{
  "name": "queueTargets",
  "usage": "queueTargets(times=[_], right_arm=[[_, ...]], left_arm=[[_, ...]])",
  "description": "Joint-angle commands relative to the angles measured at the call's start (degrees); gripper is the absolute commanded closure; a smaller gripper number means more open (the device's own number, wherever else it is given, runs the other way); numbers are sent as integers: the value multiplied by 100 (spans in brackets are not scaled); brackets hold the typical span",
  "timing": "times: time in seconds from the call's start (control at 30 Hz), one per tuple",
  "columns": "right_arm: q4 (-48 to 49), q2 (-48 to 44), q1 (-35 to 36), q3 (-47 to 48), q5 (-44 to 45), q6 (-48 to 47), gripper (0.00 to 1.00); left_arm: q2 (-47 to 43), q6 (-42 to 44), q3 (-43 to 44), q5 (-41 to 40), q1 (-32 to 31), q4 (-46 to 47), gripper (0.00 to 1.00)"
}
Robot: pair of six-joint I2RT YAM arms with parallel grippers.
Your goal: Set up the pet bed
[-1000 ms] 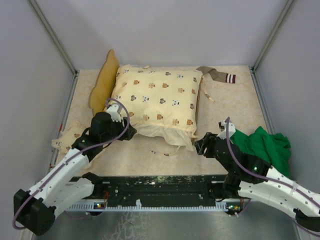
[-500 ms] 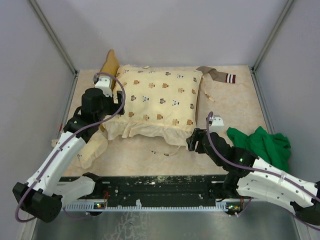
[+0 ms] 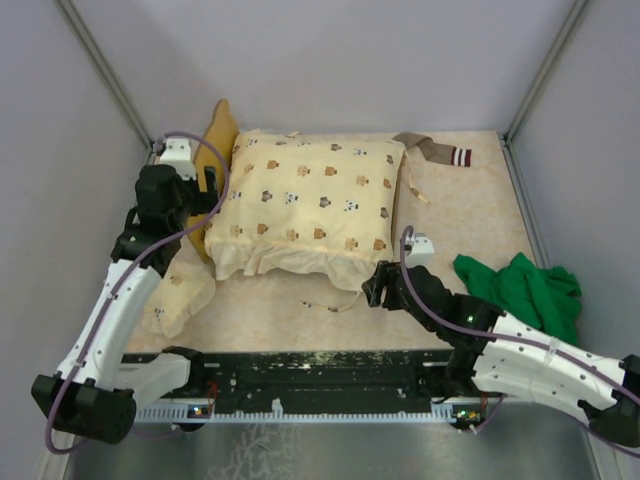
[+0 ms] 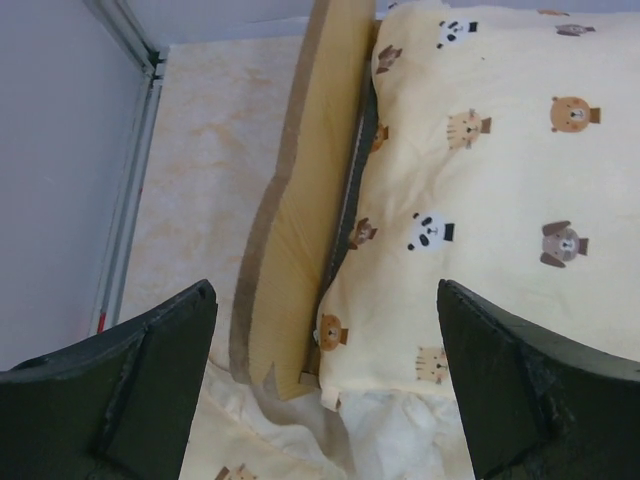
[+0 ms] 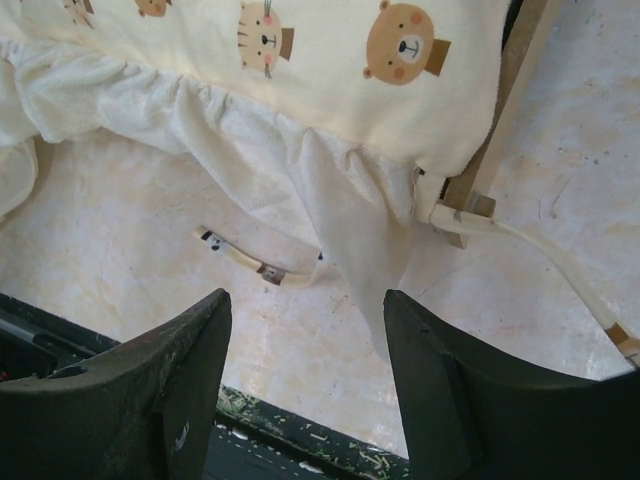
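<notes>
The left gripper stands wide open with nothing between its fingers. It hangs over the 9 o'clock side of the pet bed, above the line where the wavy wooden headboard meets the cream animal-print quilt. A thin dark strip of the base fabric shows between board and quilt. Toward 6 o'clock from this gripper a cream pillow lies on the table, just beside the headboard's near end.

The right gripper is also spread apart and holds nothing. It sits low over the table and faces the bed's near right corner. In its wrist view a wooden leg shows under the quilt's corner, and the quilt's white ruffle hangs over the near edge down to the table. A thin tie lies loose on the table just below the ruffle.

The bed stands left of the table's middle, toward 11 o'clock from the arm bases. Its headboard is on the 9 o'clock side, and the quilt covers nearly all of the frame. A green cloth is bunched at 3 o'clock of the right gripper, well apart from the bed. A brown sock with a striped cuff lies at 1 o'clock, near the bed's far right corner.
</notes>
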Motion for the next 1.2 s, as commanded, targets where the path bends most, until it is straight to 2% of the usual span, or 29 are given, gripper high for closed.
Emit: queueTargets(times=[0.0, 0.17, 0.33, 0.4, 0.5, 0.63, 0.77, 0.93, 1.17], right_arm=[[480, 221, -38, 12, -159, -213, 37], [662, 380, -41, -32, -193, -346, 37], [587, 359, -41, 6, -70, -514, 37], [463, 281, -38, 56, 24, -603, 37], [274, 136, -46, 120, 186, -716, 37], [162, -74, -49, 172, 313, -891, 37], [121, -205, -49, 222, 289, -1057, 37], [577, -151, -49, 219, -279, -1421, 38], [1415, 776, 149, 632, -750, -1802, 40]], left_arm=[[160, 134, 119, 192, 377, 366, 7], [363, -40, -202, 743, 630, 546, 16], [432, -13, -269, 1668, 631, 406, 32], [313, 19, -257, 2208, 622, 153, 40], [1, -250, -453, 2965, 622, 107, 47], [-319, -614, -738, 3403, 614, 89, 55], [-475, -1072, -876, 4009, 609, 154, 56], [-567, -1639, -1111, 4681, 587, 502, 55], [-718, -1598, -809, 4104, 583, 74, 35]])
